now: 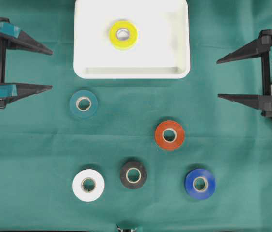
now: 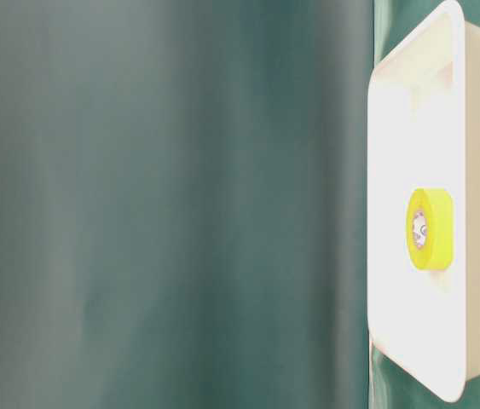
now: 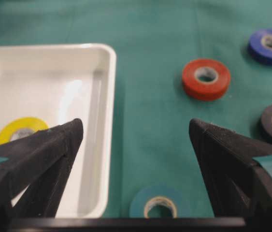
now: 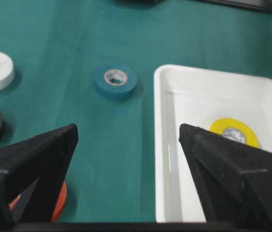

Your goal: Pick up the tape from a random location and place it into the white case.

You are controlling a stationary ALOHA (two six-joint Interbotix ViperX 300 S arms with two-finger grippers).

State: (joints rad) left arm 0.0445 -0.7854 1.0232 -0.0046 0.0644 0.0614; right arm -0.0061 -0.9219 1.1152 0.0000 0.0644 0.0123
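Overhead: the yellow tape (image 1: pixel 123 35) lies flat inside the white case (image 1: pixel 179 67) at top centre, with five more rolls on the green desk (image 1: pixel 29 154) below. The left gripper (image 1: pixel 52 68) at left edge and right gripper (image 1: pixel 217 78) at right edge both stand wide apart, empty. Table-level and wrist views — the tape sits in the case, clear of its walls.

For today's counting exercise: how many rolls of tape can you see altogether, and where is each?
6. The yellow roll lies in the white case. On the green cloth: teal roll, red roll, white roll, black roll, blue roll. None appear hidden.
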